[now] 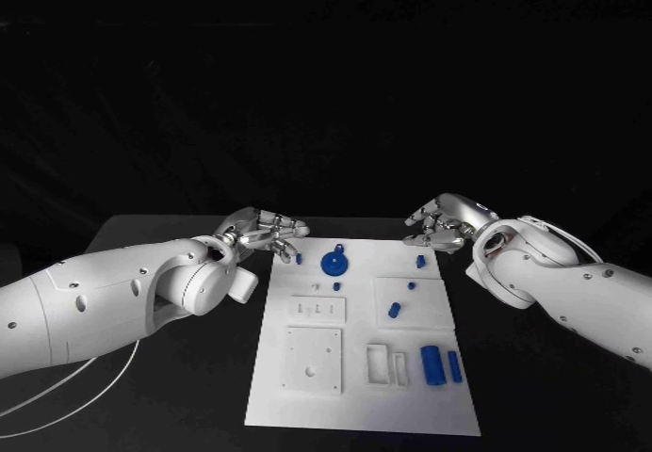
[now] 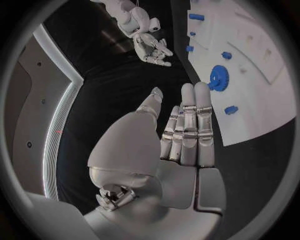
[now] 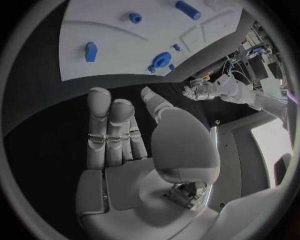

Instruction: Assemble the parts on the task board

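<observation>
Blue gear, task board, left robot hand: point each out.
blue gear (image 1: 334, 261), head view, disc face.
task board (image 1: 360, 414), head view, bare near edge.
left robot hand (image 2: 181, 145), left wrist view, flat fingers.

My right hand (image 3: 134, 150) is open, palm bare, fingers (image 3: 100, 107) straight and close together, thumb set apart; it holds nothing. Beyond the fingertips I see black table (image 3: 44, 145), then the white task board (image 3: 119, 47). On the board past the fingertips: a blue gear (image 3: 161, 58), a small blue part (image 3: 91, 51), a round blue part (image 3: 135, 18), and a blue cylinder (image 3: 188, 9) farthest out. Off to the thumb's side, my left hand (image 3: 199, 91) hangs over the table, well apart.
</observation>
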